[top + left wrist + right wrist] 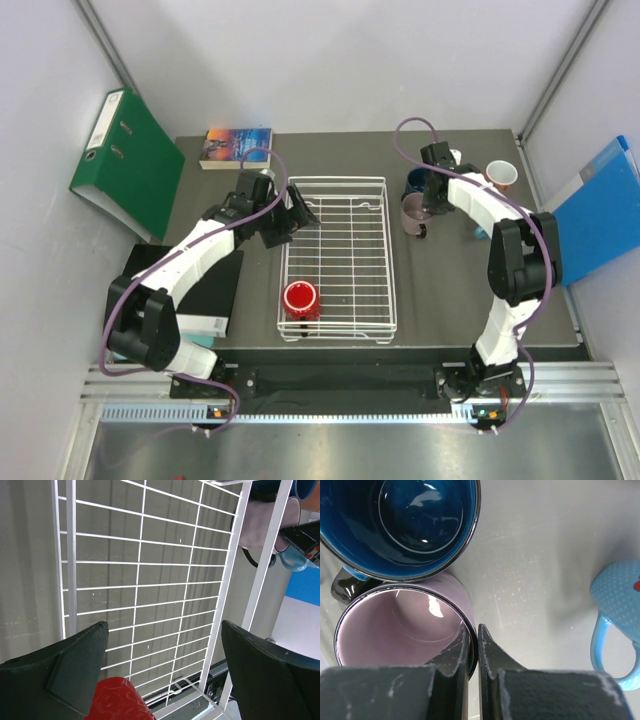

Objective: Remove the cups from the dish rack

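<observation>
As right tool [472,631] pinches its rim, mauve mug [395,625] beneath

White wire dish rack [340,240] in the middle of the dark table [450,300], one mug inside it, four to its right.

The red ceramic mug [300,298] stands in the rack's near left corner. Just right of the rack's far end is the pale mauve ceramic mug [413,213], with the dark blue ceramic mug [418,182] close behind it. The dotted teal ceramic mug [620,610] is further right, and the salmon-pink ceramic mug with white inside [501,175] is behind that, far right. A paperback book [237,147] lies behind the rack's left corner. A green lever-arch binder [125,160] leans at the far left.
</observation>
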You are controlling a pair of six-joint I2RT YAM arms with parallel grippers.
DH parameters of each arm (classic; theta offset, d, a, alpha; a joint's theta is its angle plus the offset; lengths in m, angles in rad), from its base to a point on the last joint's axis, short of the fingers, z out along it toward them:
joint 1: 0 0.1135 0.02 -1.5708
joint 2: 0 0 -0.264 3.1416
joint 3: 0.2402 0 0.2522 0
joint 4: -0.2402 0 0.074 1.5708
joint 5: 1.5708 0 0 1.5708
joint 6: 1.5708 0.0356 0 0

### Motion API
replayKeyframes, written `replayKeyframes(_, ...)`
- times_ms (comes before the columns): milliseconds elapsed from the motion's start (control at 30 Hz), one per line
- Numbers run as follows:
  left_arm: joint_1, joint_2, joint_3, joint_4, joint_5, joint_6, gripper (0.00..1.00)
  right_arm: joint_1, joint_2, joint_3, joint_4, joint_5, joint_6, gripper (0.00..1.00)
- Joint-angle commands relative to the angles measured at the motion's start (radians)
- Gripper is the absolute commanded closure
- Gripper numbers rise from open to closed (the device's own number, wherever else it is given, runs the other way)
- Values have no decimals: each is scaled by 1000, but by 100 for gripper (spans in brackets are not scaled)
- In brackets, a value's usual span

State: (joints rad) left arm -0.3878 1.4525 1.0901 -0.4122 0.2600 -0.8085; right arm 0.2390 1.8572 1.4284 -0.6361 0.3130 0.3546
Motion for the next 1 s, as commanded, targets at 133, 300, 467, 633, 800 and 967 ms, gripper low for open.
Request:
replayKeyframes(133, -3, -12, 19, 16, 2, -12, 2, -3, -96, -106, 3, -64, 147, 100)
replayKeyframes(300, -5, -29, -9, 21, -33, -34, 4, 11, -171, -232, 9, -109, 266, 100)
replayKeyframes(467, -5, -43, -32, 29, -59, -57, 5, 34, -243, -310, 13, -126, 421, 100)
replayKeyframes(633, -5, -66, -61, 38, -103, -92, 5, 46, -296, -382, 79, -170, 596, 100)
replayKeyframes(800, -5, -106, -84, 46, -156, -124, 5, 60, -274, -353, 82, -143, 762, 100)
replayKeyframes(967, -6, -135, -76, 13, -209, -113, 5, 65, -207, -203, -67, -13, 787, 100)
